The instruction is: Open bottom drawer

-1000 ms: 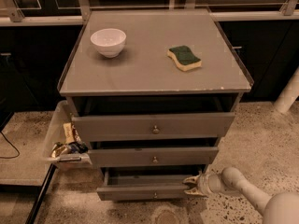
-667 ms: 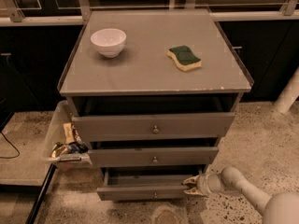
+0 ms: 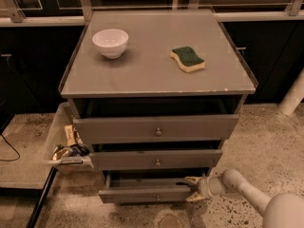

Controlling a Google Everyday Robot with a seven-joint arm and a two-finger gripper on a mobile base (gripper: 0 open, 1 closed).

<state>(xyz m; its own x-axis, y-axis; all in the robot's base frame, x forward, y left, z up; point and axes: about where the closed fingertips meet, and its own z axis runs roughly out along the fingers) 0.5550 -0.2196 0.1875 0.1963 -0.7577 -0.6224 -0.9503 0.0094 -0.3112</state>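
Gripper (image 3: 191, 189) low at R side of cabinet (image 3: 142, 87), at floor level. Fingers (image 3: 190, 180) parted wide to straddle R end of bottom drawer (image 3: 142, 194) front, one above, one below, not gripping it. Drawer sits partly out, lowest of three. Bowl (image 3: 110, 42) and sponge (image 3: 187, 59) on top.
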